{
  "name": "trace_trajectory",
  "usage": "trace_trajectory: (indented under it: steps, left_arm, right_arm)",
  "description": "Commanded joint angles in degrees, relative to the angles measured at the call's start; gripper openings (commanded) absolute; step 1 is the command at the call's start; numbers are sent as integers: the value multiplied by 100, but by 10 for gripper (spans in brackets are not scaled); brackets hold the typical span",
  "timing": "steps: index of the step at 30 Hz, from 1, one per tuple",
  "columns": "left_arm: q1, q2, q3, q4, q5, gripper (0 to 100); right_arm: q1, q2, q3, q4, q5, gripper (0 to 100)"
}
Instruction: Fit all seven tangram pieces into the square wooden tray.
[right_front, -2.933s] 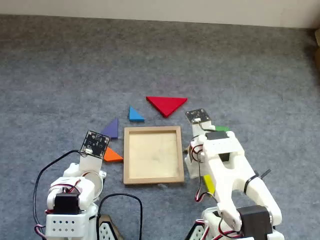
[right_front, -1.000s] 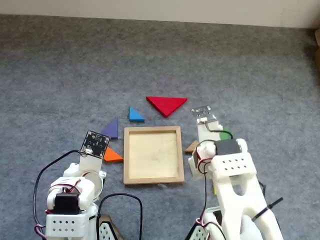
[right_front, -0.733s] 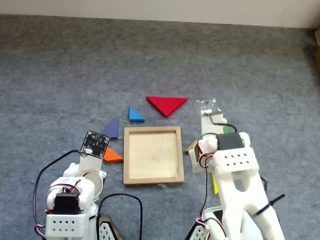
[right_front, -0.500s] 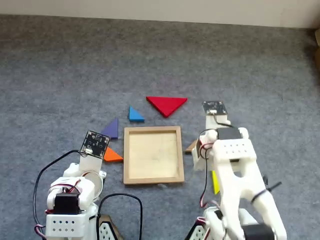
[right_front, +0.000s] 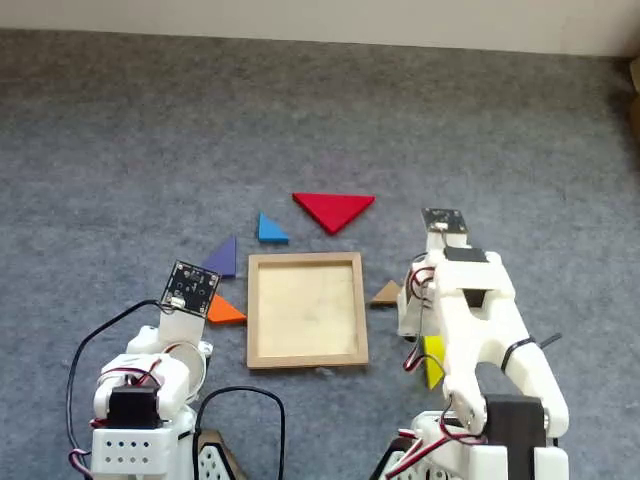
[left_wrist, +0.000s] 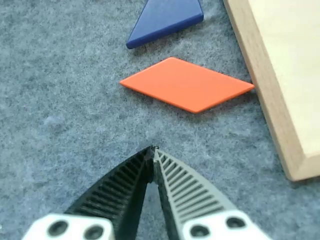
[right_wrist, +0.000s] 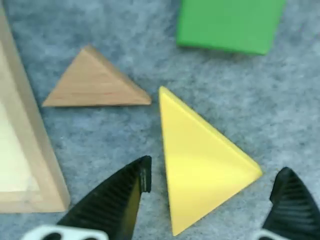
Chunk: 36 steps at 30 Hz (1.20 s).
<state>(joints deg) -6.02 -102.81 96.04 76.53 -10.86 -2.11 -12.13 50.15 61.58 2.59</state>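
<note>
Lower the right gripper (right_wrist: 215, 175), spread wide, straight onto the yellow triangle (right_wrist: 200, 160) lying flat between its jaws. Close slowly and square on its sides, lest it twist out. Avoid nudging the wooden triangle (right_wrist: 95, 82) just ahead, or the tray (right_wrist: 30, 145) rim alongside.

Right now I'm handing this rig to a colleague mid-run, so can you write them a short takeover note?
Left gripper: shut, empty, over the carpet near the orange parallelogram.
Right gripper: open, astride the yellow triangle, not closed on it.
Tray: nothing in it.
Left arm's side of the tray: orange parallelogram, purple triangle.
Far side: blue triangle, red triangle.
Right arm's side: wooden triangle, yellow triangle, green square.
Done: no piece placed.
Left: all seven pieces; the yellow triangle looks like the next pick.
</note>
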Motion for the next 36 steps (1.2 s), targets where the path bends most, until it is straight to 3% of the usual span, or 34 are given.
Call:
trace_trajectory:
  steps: [1, 12, 18, 30, 36]
  left_arm:
    - [101, -110, 110, 26, 44, 7]
    - [101, -110, 110, 26, 44, 7]
    - [101, -110, 110, 26, 44, 7]
    - [101, -110, 110, 26, 44, 7]
    - [101, -110, 110, 26, 44, 7]
  right_arm:
    - [66, 84, -145, -127, 79, 361]
    - [-400, 629, -171, -136, 369, 352]
    - [-365, 391, -84, -338, 387, 224]
    - [-286, -1719, 620, -295, 360, 161]
    - [-303, -2404, 593, 453, 369, 160]
